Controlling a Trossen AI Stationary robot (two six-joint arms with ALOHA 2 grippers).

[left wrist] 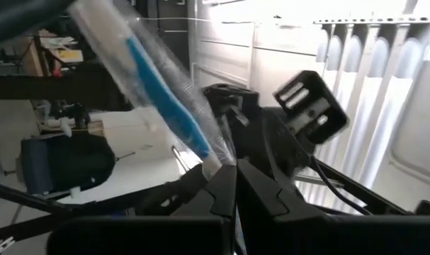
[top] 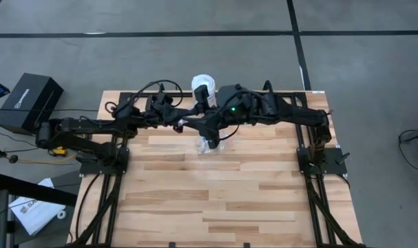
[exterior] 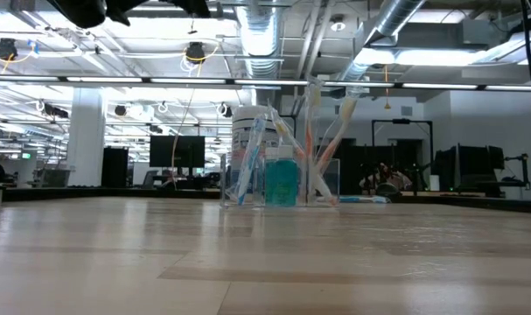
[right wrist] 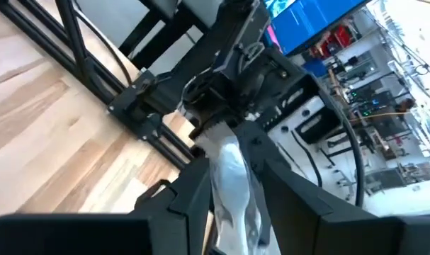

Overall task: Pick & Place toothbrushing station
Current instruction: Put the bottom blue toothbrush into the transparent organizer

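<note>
The left gripper (left wrist: 236, 185) hangs above the counter's (top: 215, 207) far middle, its fingers (left wrist: 218, 195) pressed together on the end of a blue-and-white toothbrush (left wrist: 158, 99) in a clear wrapper, which slants up and away from them. Just beside it, the right gripper (right wrist: 232, 180) has its fingers (right wrist: 190, 191) partly spread, not yet gripping the wrapped toothbrush between them. Below both, the see-through holder (exterior: 278, 179) stands upright on the counter with toothbrushes leaning inside, a white jar (top: 203, 84) behind it.

Open-plan robotics lab: exposed silver ceiling ducts (exterior: 263, 35), rows of dark monitors (exterior: 179, 154), butcher-block wooden worktop (top: 215, 200), grey concrete floor (top: 160, 55)
</note>
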